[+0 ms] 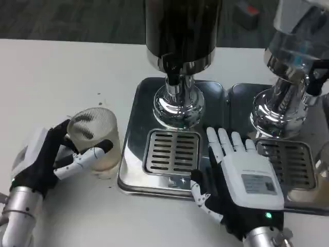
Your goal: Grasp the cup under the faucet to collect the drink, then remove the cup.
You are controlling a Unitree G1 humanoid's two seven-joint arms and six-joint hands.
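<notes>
Step in hand, as judged: the cup [95, 140] is grasped but sits on the white table [61, 72], off to the left of the drip tray, not under the faucet. It looks either about to go in or just taken out; a pale layer at the bottom may be liquid, but I cannot tell.

Largest first. Dispenser [180, 36]: dark cylindrical body, chrome collar, polished bulbous chrome base, standing beyond the right hand's fingertips. The black faucet [174, 77] hangs over the slotted grille. A second dispenser [293, 67], chrome with a clear vessel, stands to the right hand's far right. Drip tray [134, 154]: brushed steel, rounded corners, raised rim, lying between the two hands.

Right hand [237, 177]: flat, palm down, fingers extended together over the tray, just right of the grille [172, 153]; holds nothing.

Left hand [54, 157]: wrapped around the cup's lower wall, thumb on the near side, fingers behind. Cup: translucent ribbed plastic, cylindrical, upright, rim open.

Next move, if filling remains: carry the cup rightward over the tray rim and set it on the grille below the spout, kept upright.
</notes>
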